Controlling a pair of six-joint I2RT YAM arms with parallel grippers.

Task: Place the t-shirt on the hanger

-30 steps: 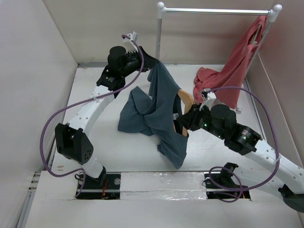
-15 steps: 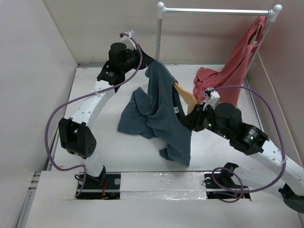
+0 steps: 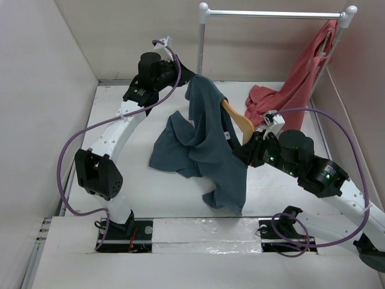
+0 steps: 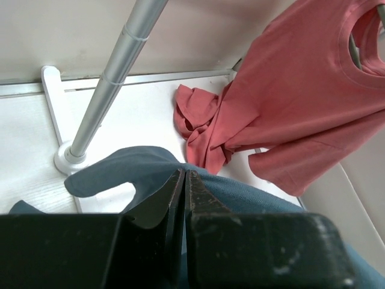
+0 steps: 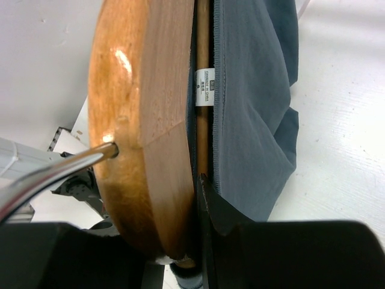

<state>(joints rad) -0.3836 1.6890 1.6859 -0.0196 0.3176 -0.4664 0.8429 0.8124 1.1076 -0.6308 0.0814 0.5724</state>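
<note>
Mid-threading, by the look of it. Clamped tight in the left gripper (image 3: 191, 81), upper centre of the overhead view: a bunched edge of the t-shirt (image 3: 207, 138), lifted off the table (image 3: 138, 186) and draped down in a long fold toward the lower centre. Closed around the wooden hanger (image 3: 237, 120) just right of centre: the right gripper (image 3: 245, 152), with one tan arm poking out of the cloth toward the upper left and the other end lost under the fabric. Close up from the right wrist, wood on the left with the metal hook (image 5: 54, 171) at the lower left, and blue cloth pressed flat against the bar on the right, a small white label (image 5: 205, 86) facing out. Cannot tell whether the buried arm sits inside the shirt or merely behind it, so check that first. Hold the pinch high and steady to stretch the cloth open. Slide the hanger along the cloth in a slow, shallow arc rather than a jab, watching the buried tip for a snag. Ease off if the fold drags instead of slipping over. Steer clear of the red shirt (image 3: 295, 90) and the rail post (image 3: 201, 48) at the upper right. Let go of nothing until both shoulders look seated.
</note>
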